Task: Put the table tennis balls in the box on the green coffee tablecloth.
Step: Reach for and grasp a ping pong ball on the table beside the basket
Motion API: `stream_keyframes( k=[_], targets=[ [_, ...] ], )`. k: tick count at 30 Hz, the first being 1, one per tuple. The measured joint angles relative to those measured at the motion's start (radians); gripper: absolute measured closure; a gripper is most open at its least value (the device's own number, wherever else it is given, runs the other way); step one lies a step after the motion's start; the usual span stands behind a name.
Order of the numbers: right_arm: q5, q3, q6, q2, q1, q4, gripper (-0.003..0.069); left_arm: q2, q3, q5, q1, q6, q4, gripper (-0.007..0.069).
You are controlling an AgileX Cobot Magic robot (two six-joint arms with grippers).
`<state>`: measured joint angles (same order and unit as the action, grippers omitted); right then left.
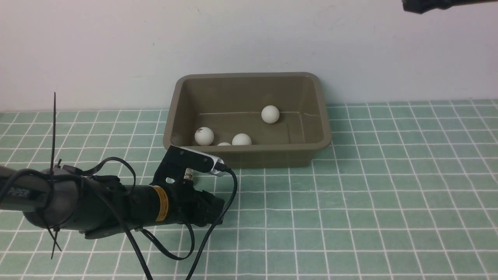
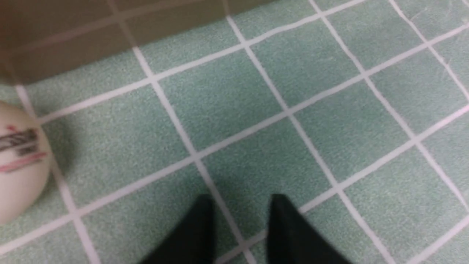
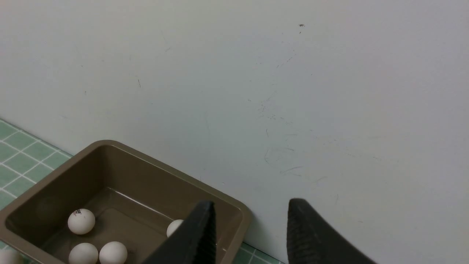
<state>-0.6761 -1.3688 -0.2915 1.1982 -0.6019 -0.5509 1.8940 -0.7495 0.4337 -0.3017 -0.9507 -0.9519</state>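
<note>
- Four balls (image 1: 270, 114) lie in the box (image 1: 249, 77), which stands on the cloth (image 1: 389, 194) close to the wall (image 1: 97, 46): one towards the back, three along the near side
- A stray ball (image 2: 18, 161) is outside, on the cloth just beside the box's near left corner
- The left hand (image 2: 242, 198) is low over the cloth near it, fingers apart and empty; the stray ball sits off to one side of them, not between
- The right hand (image 3: 253, 203) hangs high, off to the right of the box, fingers apart, holding nothing
- Most looks done to me; the one ball I can see outside wants picking up and dropping in
</note>
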Motion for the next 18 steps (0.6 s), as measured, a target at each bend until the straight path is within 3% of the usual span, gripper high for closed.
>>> stream_keyframes(
  k=[5, 18],
  targets=[
    [0.000, 0.000, 0.000, 0.000, 0.000, 0.000, 0.0398, -0.009, 0.000, 0.005, 0.000, -0.003, -0.002, 0.0597],
    [0.021, 0.000, 0.000, 0.000, 0.000, 0.000, 0.0398, -0.161, 0.001, 0.278, 0.000, -0.023, -0.013, 0.0629]
  ],
)
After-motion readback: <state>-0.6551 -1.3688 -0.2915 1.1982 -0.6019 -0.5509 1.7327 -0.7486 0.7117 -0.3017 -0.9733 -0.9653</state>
